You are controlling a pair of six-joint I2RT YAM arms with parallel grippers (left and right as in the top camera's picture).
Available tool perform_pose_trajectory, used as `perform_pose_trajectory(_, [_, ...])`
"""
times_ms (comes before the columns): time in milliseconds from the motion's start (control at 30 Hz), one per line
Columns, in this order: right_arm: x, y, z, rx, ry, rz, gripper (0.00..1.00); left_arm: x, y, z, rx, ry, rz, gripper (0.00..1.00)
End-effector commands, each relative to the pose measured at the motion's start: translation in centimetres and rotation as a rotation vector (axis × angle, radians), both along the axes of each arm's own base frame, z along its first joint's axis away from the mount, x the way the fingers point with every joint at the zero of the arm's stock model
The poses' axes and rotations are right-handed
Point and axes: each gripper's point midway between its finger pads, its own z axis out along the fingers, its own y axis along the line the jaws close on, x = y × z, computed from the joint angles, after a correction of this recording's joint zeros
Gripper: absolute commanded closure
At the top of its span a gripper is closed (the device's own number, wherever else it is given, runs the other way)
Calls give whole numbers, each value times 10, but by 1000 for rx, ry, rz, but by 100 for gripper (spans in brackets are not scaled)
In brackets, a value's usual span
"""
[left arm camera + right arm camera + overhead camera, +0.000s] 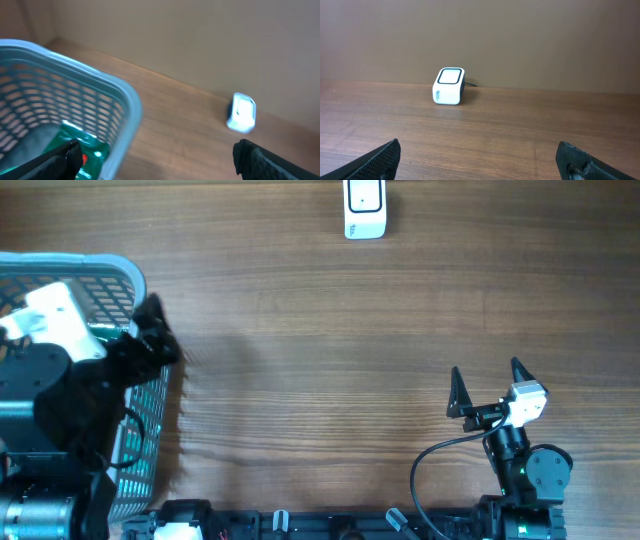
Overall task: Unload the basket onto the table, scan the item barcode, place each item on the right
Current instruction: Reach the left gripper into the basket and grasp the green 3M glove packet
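Note:
A white barcode scanner stands at the far edge of the table, also visible in the right wrist view and, blurred, in the left wrist view. A green packaged item lies inside the light blue basket, partly hidden by its mesh wall. My left gripper hangs open over the basket's right rim, one finger above the item and the other out over the table. My right gripper sits open near the front right with nothing between its fingers.
The blue basket fills the left edge of the wooden table, with the left arm over it. A black cable runs from the right arm out to the left and down to the front edge. Bare wood lies between the basket, the scanner and the right gripper.

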Motion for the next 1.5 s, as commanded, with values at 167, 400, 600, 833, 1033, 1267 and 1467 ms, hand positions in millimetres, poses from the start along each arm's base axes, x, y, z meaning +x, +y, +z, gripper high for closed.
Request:
perform_pose_trajectory(167, [0, -4, 1, 14, -5, -23, 0, -33, 99, -30, -208, 151, 589, 0])
perform_pose_trajectory(400, [0, -4, 1, 14, -5, -23, 0, -72, 136, -97, -473, 431, 796, 0])
perform_pose_trajectory(600, [0, -4, 1, 14, -5, -23, 0, -109, 139, -134, -619, 608, 921, 0])
perform_pose_trajectory(833, [0, -4, 1, 14, -4, -23, 0, -113, 137, -182, -627, 725, 893, 0])
perform_pose_trajectory(1033, [0, -4, 1, 15, -4, -23, 0, -110, 141, -220, -635, 750, 895, 0])
perform_pose_trajectory(1267, [0, -4, 1, 14, -4, -23, 0, -106, 146, -257, -634, 752, 897, 0])
perform_pose_trajectory(1467, [0, -4, 1, 14, -5, -23, 0, -122, 145, -275, -614, 811, 957, 0])
